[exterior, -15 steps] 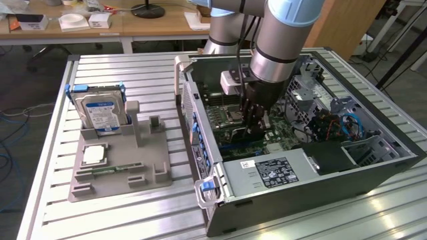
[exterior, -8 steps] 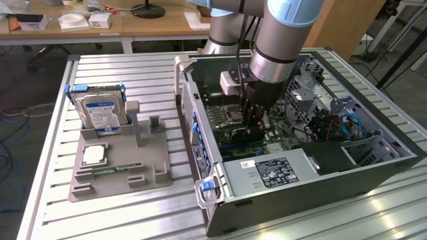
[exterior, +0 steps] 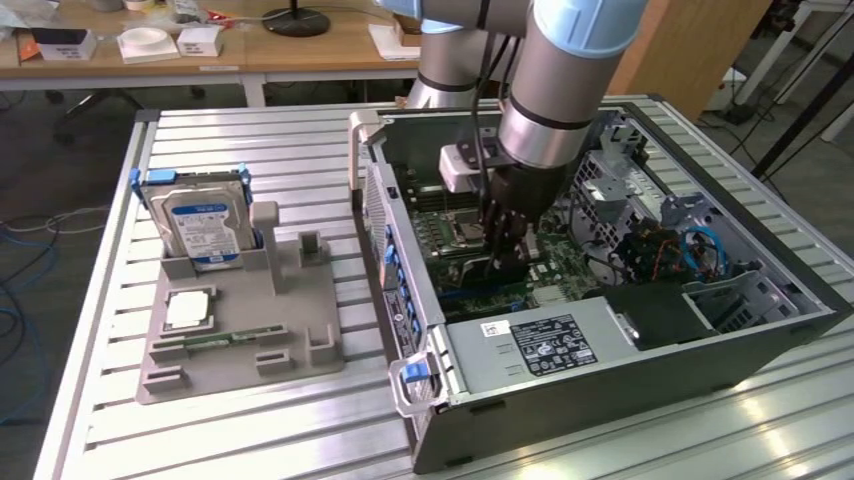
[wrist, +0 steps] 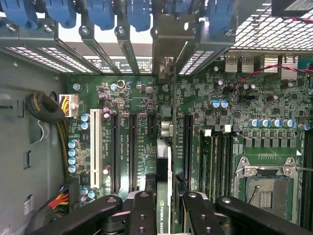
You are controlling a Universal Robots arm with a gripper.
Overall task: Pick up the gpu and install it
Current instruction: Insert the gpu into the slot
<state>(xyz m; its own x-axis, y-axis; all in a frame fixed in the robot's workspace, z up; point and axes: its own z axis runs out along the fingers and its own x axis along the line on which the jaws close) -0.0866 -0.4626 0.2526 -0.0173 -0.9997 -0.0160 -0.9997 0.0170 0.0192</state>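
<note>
End effector [wrist: 166, 208] grasping gpu [wrist: 167, 161] edge-on inside computer case [exterior: 747, 350], above motherboard [wrist: 132, 98].

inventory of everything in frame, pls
gpu: 1, black, edge-on between the gripper fingers, over the motherboard slots
computer case: 1, dark grey, open, on the exterior view's right
motherboard: 1, green, inside the case
power supply: 1, grey, at the case's near end
hard drive: 1, silver with blue label, upright on the holder
parts holder: 1, grey, on the exterior view's left
table: 1, slatted metal
gripper: 1, black, shut on the gpu
</note>
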